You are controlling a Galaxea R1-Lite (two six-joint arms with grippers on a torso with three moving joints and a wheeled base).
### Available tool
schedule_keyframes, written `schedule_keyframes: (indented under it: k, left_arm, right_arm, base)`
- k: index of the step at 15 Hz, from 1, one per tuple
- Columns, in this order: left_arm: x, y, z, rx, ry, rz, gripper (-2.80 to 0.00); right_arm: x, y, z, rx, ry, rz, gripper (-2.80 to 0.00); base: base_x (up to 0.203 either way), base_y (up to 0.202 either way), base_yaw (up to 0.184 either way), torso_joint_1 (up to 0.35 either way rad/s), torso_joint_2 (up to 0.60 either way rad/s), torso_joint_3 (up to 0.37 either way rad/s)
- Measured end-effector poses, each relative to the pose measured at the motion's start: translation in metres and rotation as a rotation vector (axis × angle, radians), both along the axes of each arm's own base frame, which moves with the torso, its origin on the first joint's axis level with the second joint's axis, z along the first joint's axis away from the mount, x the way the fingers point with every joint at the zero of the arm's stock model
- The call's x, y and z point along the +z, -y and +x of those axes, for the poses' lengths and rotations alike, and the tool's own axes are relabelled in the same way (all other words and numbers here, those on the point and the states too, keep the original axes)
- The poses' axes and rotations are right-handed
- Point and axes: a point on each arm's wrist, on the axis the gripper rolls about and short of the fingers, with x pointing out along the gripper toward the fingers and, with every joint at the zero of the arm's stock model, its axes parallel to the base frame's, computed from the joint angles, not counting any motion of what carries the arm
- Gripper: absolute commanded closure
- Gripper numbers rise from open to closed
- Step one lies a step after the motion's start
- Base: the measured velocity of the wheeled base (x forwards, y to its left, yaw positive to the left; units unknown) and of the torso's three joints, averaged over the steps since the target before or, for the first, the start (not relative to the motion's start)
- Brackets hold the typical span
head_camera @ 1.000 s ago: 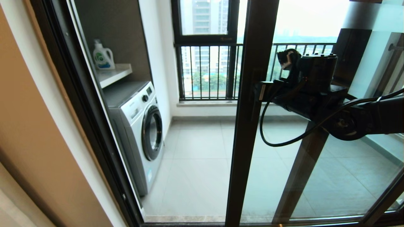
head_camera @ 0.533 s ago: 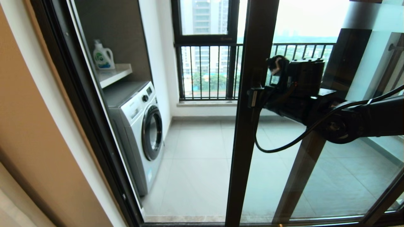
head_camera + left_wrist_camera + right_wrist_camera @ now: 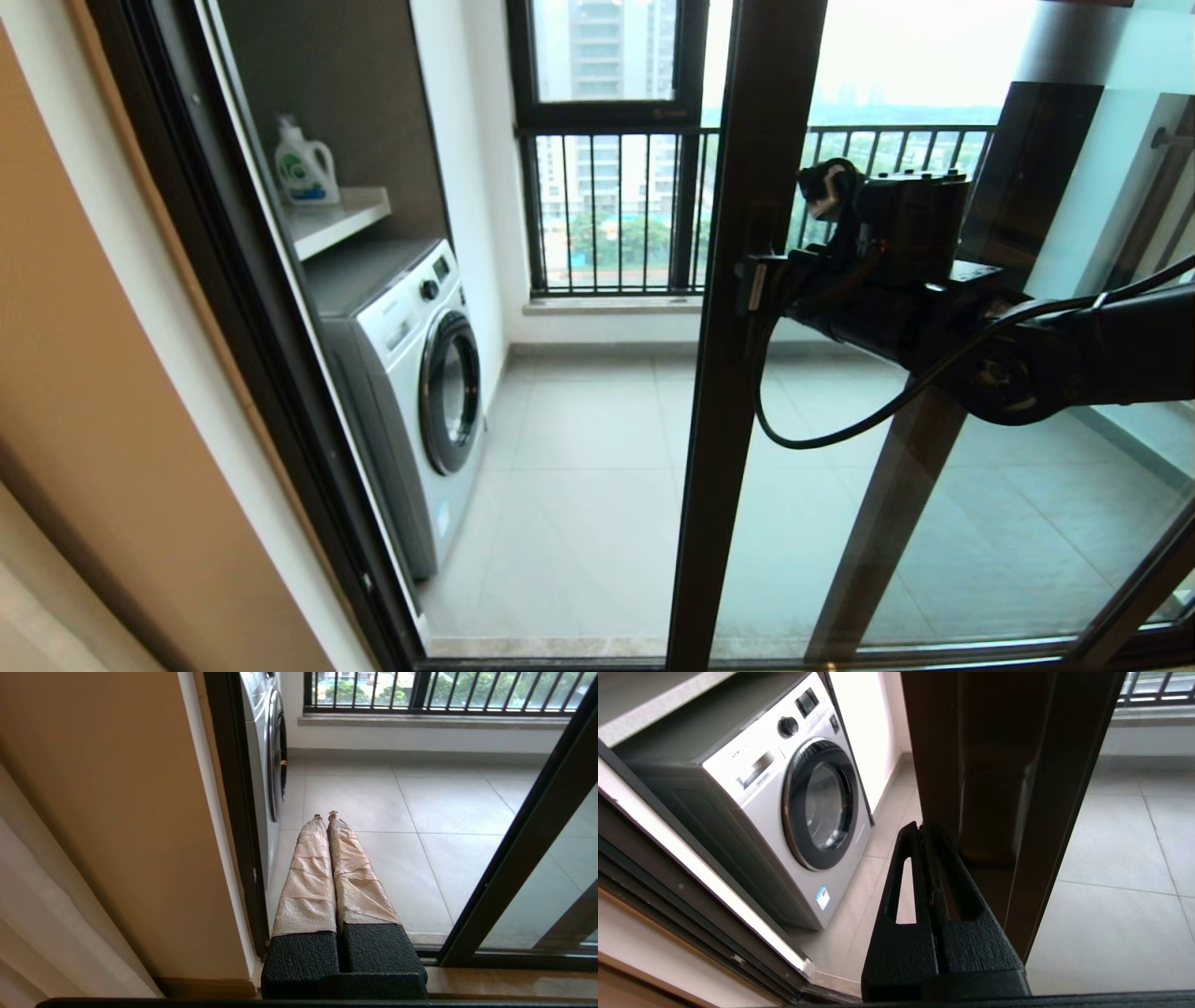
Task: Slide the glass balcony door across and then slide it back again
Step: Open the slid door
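White washing machine (image 3: pixel 411 373) stands at the left of the head view. Centre frame, the glass balcony door (image 3: pixel 747 327) runs upright, top and bottom cut off. Right gripper (image 3: pixel 924 833), fingers pressed together, touches its frame. Left gripper (image 3: pixel 325 817), also closed and empty, shows only in its wrist view.

Front-loading washing machine (image 3: pixel 411 392) against left balcony wall, round door facing tiled floor (image 3: pixel 579 485). White detergent bottle (image 3: pixel 304 166) upright on shelf (image 3: pixel 338 220) above washer. Black-framed window with railing bars (image 3: pixel 611 210) at far end. Beige wall (image 3: pixel 117 826) indoors, left.
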Motion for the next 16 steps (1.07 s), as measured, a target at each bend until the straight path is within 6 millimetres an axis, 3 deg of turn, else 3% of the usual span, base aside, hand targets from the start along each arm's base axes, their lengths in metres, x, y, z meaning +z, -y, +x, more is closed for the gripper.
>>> schedule_keyframes:
  k: [9,16]
  left_arm:
    - [0.000,0.000,0.000,0.000,0.000,0.000,0.00]
    - [0.000,0.000,0.000,0.000,0.000,0.000,0.00]
  right_arm:
    - [-0.010,0.016,0.005,-0.044,-0.031,-0.014,0.00]
    - [-0.005,0.036,0.007,-0.088,-0.020,-0.007,0.00]
  base:
    - [0.000,0.000,0.000,0.000,0.00,0.000]
    - [0.000,0.000,0.000,0.000,0.00,0.000]
